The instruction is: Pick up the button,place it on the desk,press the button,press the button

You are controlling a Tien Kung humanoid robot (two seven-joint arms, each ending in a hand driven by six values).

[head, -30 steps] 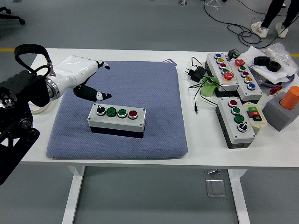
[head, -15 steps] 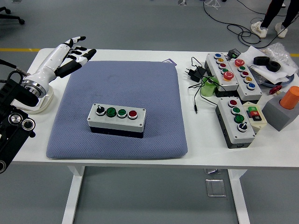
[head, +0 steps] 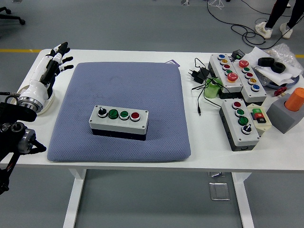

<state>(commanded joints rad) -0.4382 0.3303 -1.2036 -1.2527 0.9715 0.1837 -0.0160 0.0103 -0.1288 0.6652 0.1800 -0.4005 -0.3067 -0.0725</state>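
Note:
A grey button box (head: 119,121) with a black selector knob, two green buttons and a red button lies on the blue-grey pad (head: 156,95) at mid table. My left hand (head: 53,61), white with black fingertips, is off the pad's far left edge over the white table, fingers straight and holding nothing. It is well apart from the box. My right arm is not in view.
Several more button boxes (head: 240,122) lie at the right with black cables (head: 202,76), a green piece (head: 212,89), a grey block with an orange cap (head: 290,110) and a plastic bag (head: 285,59). A person's legs (head: 278,14) stand at the far right.
My left hand has pulled back from just above the button box to the table's far left edge, and its fingers have straightened. The box has not moved.

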